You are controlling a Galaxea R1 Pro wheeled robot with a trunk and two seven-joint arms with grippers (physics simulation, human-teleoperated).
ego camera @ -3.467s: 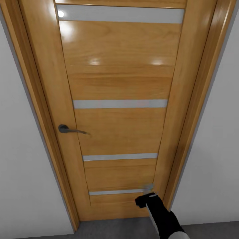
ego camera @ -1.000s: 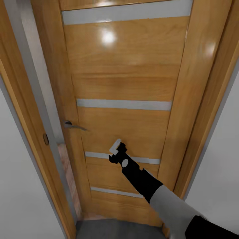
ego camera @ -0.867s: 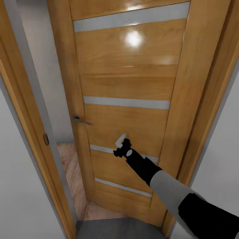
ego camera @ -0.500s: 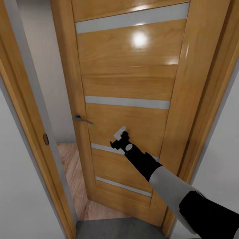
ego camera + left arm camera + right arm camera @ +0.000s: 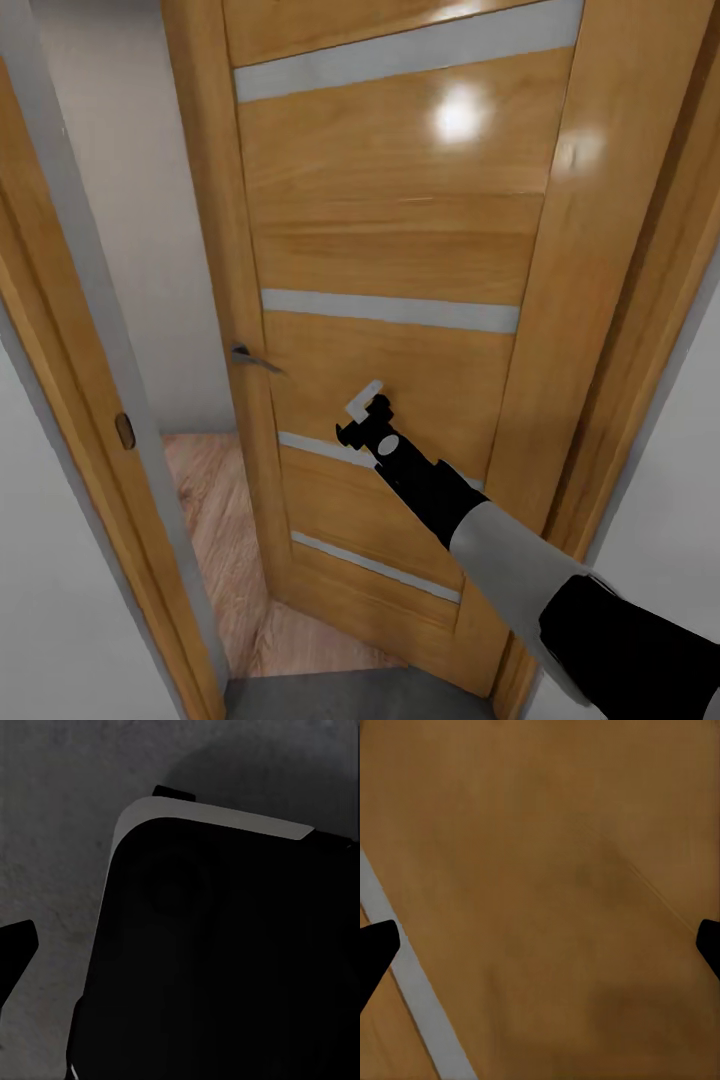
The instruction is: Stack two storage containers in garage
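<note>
Living room wood plank floor point(image 5: 215, 520) shows through the gap beside the ajar wooden door point(image 5: 400, 250). Right pincer point(image 5: 362, 412), fingers spread wide, meets the door panel. Left pincer's state can't be told.

The right arm point(image 5: 520, 580) is built in bands: a black upper section nearest the camera, a light grey sleeve in the middle, then a slim black forearm with a small pale oval mark near the wrist. Its gripper point(image 5: 362, 408) is black with one pale grey finger point(image 5: 364, 399) showing. In the left wrist view a rounded black housing point(image 5: 225, 960) carries a pale grey edge strip.
</note>
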